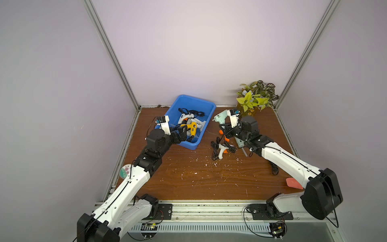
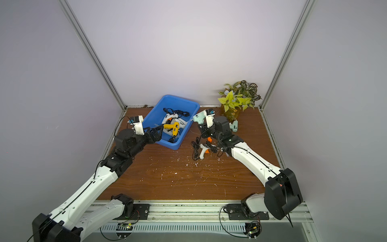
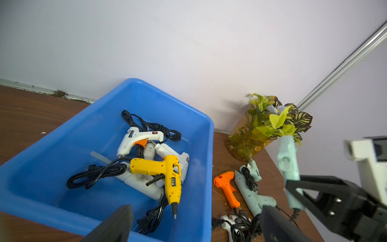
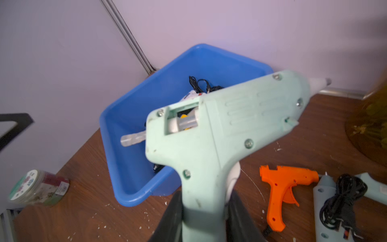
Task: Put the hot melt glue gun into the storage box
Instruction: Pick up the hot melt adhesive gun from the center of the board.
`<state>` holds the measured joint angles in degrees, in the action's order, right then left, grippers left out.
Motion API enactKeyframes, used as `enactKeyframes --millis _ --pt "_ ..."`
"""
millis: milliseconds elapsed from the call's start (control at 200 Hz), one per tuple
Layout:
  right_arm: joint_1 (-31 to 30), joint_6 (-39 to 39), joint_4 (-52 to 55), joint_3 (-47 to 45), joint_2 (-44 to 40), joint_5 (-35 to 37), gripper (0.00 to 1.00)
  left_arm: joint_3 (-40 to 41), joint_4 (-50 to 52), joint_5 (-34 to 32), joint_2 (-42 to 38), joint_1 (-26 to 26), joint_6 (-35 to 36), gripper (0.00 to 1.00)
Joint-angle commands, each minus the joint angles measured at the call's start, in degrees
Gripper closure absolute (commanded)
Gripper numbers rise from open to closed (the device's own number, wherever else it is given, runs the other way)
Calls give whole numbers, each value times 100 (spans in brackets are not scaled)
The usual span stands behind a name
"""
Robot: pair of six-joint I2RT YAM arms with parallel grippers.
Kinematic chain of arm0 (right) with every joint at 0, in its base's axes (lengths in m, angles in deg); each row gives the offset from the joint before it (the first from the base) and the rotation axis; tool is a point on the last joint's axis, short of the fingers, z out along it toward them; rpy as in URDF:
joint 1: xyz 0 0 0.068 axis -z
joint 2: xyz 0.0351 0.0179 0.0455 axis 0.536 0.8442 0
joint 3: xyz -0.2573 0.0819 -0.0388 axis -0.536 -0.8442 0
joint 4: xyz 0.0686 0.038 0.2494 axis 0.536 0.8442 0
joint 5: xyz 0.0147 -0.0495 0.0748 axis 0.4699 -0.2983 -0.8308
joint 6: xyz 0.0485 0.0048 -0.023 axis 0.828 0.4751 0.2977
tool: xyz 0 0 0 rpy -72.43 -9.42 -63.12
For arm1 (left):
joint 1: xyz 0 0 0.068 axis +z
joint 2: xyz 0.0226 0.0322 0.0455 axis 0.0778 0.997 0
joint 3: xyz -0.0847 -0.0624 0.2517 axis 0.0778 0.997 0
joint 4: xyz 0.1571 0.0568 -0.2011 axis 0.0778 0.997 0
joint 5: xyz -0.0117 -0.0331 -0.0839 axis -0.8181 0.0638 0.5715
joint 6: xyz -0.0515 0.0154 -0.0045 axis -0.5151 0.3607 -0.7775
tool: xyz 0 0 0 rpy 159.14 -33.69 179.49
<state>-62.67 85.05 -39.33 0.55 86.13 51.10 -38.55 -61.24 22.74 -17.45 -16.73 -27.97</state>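
– While the right hand (image 4: 204, 219) is clamped on the handle of the mint glue gun (image 4: 219, 130), where exactly is the gun?

– It is lifted off the counter (image 1: 188, 178), just beside the right wall of the storage box (image 1: 194, 104). Its back end, with the glue stick (image 4: 134, 139), is turned toward the box. It is not over the opening yet.

– So what makes this carry good?

– I think the gun must first go sideways over the rim, high enough that the handle and the cord (image 3: 294, 215) under it pass clear. Only then go down and let go low, on a bare part of the blue floor, not on the yellow glue gun (image 3: 159, 167).

– And the left hand (image 3: 194, 227)?

– Its jaws stand wide apart and hold nothing, at the near edge of the box. I would watch it, because both arms meet at one box.

– Can the cord catch?

– Maybe. Other guns and cords lie on the counter below, like the orange glue gun (image 4: 287, 182). Whether the cord is tangled with them, I cannot tell.
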Motion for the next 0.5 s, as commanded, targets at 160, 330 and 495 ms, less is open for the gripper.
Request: enactKeyframes --millis 160,330,495 --pt "-7 -654 -401 818 -509 -33 76 -93 -291 523 88 72 -115 1" --pt "-6 -712 -471 820 -571 -438 75 -130 -611 1091 133 84 -239 1" --pt "-22 -548 -772 423 -692 -901 74 -239 -1178 2284 294 84 -529 1"
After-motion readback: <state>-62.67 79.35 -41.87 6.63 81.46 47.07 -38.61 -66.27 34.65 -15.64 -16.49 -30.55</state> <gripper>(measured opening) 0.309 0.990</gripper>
